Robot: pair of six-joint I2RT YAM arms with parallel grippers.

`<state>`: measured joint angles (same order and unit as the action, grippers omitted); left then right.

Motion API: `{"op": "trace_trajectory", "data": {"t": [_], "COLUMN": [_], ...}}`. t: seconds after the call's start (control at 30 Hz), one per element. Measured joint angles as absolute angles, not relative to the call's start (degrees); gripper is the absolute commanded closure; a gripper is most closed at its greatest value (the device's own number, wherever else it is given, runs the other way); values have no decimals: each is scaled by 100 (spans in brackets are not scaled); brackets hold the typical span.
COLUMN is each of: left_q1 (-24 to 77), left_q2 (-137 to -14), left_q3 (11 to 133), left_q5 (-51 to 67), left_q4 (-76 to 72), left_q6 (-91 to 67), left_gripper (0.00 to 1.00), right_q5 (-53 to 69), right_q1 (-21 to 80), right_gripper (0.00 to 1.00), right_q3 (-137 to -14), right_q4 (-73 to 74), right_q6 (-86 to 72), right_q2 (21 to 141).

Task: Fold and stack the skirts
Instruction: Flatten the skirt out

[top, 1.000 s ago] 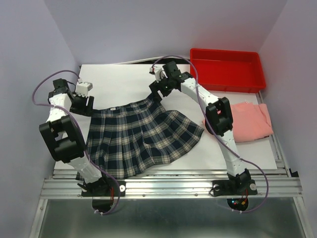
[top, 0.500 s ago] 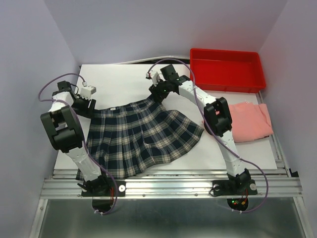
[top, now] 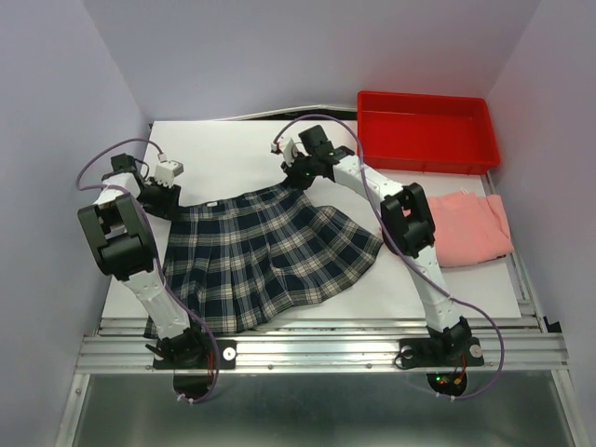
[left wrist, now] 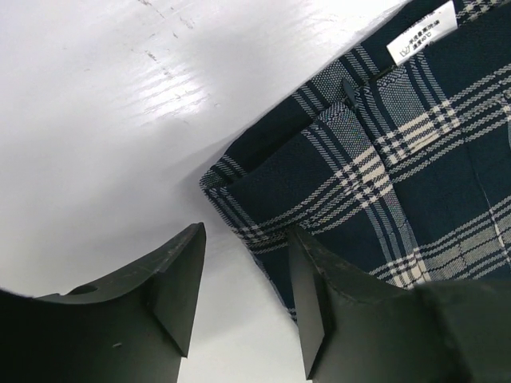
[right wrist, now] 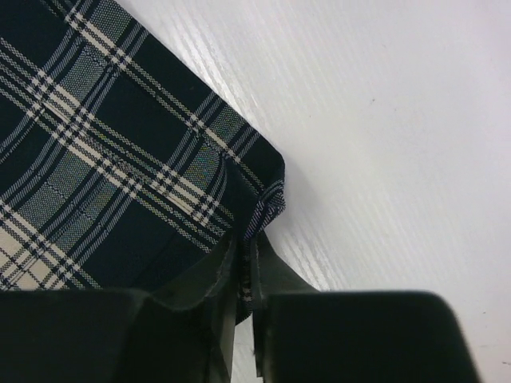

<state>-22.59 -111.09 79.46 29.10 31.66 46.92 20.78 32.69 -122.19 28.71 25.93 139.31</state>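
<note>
I see the plaid skirt [top: 270,256] lying spread out flat on the white table [top: 233,149], a bit left of the middle. Its top edge is on the far side. Its wide bottom edge fans out toward me and reaches the near edge of the table by the left arm's base.

The left gripper [top: 166,194] is down at the far left corner of the skirt's top edge. In the left wrist view, the left gripper [left wrist: 246,239] has its jaws partly open. The corner of the skirt [left wrist: 375,183] sits right in the gap between them. The jaws are not squeezing the cloth, so this gripper has hold of nothing. A small white tag [left wrist: 421,33] with writing shows on the skirt's top edge, farther along.

The right gripper [top: 296,179] is at the far right corner of the same top edge. In the right wrist view, the right gripper [right wrist: 243,259] has its jaws almost together. A little pinch of the plaid cloth [right wrist: 120,159] is caught between them, so it is holding that corner.

The pink skirt [top: 475,228] lies on the right side of the table, almost touching the plaid one. The right arm hides part of it, and I cannot tell if it is folded. The red tray [top: 424,160] sits in the far right corner, just beyond the pink skirt.
</note>
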Motion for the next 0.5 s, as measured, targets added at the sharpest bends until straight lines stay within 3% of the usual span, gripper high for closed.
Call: {"op": "trace_trajectory", "data": {"t": [0.17, 0.23, 0.27, 0.3, 0.5], "left_q1": [-2259, -2259, -2259, -2259, -2410], "left_q2": [-11356, -11373, -11373, -11373, -11338], "left_q3": [7964, 7964, 7964, 7964, 7972], "left_q5": [3070, 3199, 3262, 3336, 3789], "left_q4": [3105, 3050, 3006, 2945, 2689], "left_q6": [4755, 4751, 4724, 4703, 4318], "left_gripper": [60, 78, 96, 100, 100], "right_q5": [2078, 2099, 2119, 2128, 2434], "right_q1": [3271, 3269, 3262, 3260, 2954], "right_gripper": [99, 99, 99, 99, 99], "right_q3": [-12219, -12219, -12219, -12219, -12219], "right_q4": [2840, 2827, 2825, 2825, 2827], "right_q6": [2515, 2381, 2279, 2226, 1363], "right_q2": [13931, 13931, 13920, 13909, 13657]}}
